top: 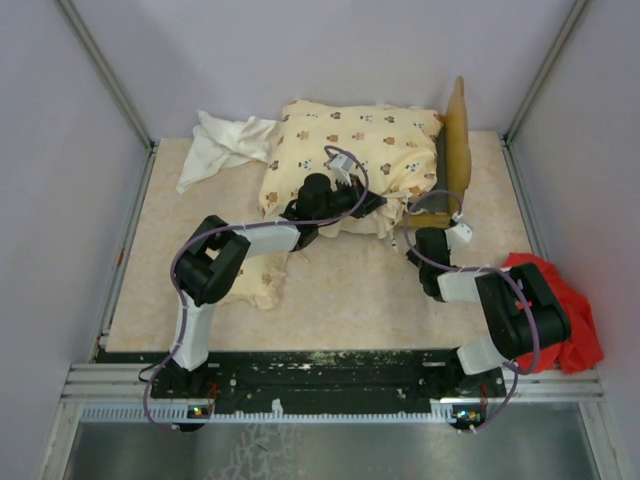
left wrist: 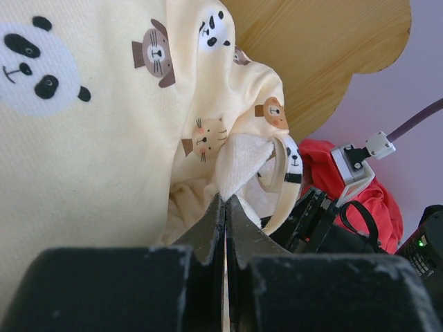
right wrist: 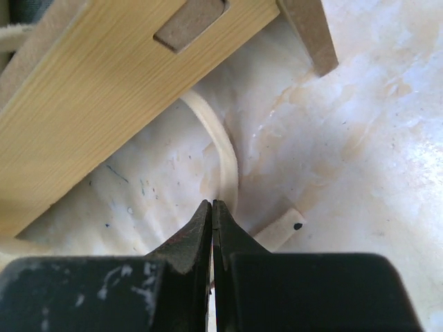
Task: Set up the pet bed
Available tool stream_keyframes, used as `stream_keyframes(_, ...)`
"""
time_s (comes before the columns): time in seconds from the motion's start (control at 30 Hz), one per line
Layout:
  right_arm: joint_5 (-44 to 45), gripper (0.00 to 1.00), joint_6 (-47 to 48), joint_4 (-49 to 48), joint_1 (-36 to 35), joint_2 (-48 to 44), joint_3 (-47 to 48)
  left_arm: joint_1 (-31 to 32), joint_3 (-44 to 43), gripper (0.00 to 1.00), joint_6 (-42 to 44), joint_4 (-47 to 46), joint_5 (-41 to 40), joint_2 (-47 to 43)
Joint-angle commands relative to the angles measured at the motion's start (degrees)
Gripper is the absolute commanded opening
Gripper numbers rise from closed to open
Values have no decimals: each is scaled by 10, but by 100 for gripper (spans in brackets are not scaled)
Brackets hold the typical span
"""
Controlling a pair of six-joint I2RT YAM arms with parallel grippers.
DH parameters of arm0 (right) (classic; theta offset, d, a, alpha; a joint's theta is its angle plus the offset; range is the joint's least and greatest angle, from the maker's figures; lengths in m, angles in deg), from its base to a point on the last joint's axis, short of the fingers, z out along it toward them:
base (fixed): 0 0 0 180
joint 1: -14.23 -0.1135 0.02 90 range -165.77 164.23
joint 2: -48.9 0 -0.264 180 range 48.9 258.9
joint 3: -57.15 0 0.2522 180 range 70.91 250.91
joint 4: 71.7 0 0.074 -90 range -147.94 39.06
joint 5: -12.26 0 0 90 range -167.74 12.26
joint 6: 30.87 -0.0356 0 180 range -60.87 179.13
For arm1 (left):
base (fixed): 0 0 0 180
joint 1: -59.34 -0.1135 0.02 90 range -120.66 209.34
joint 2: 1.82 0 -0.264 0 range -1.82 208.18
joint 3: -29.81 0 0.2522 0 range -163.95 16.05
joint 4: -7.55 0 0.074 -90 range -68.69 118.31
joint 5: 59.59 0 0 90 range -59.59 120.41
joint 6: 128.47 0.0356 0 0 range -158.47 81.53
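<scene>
The cream animal-print cushion (top: 350,150) lies at the back of the table, against the pet bed's upright wavy headboard (top: 455,150). My left gripper (top: 375,205) is at the cushion's near edge. In the left wrist view it (left wrist: 225,200) is shut on a white corner of the cushion (left wrist: 83,138). My right gripper (top: 415,235) is low by the bed frame's wooden rail (right wrist: 104,104). In the right wrist view it (right wrist: 212,204) is shut where the cushion's cream strap (right wrist: 225,159) meets its tips. The small matching pillow (top: 262,280) lies partly under my left arm.
A plain white cloth (top: 225,145) is bunched at the back left. A red cloth (top: 570,310) lies at the right edge beside my right arm, also seen behind the right gripper (left wrist: 360,194). Metal posts and walls enclose the table.
</scene>
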Motion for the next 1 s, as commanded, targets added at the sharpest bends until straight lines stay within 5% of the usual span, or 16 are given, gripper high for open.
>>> stream_keyframes(0.0, 55, 0, -34, 125, -6, -29, 41, -4, 3, 0, -1, -20, -1, -21)
stream_keyframes(0.2, 120, 0, -44, 214, -6, -104, 27, -4, -1, 0, -4, -21, 1, -21)
stream_keyframes(0.33, 97, 0, 51, 172, -6, -140, 30, -3, 3, 0, -5, -21, 1, -21)
stream_keyframes(0.43, 82, 11, 118, 155, -6, -160, 41, -4, 5, 0, -5, -19, 1, -19)
stream_keyframes(0.53, 99, 22, 125, 166, -5, -155, 54, -3, 7, 0, -8, -21, 0, -17)
stream_keyframes(0.97, 45, 26, 82, 165, -3, -59, 70, -3, 1, 0, -6, -19, -2, -21)
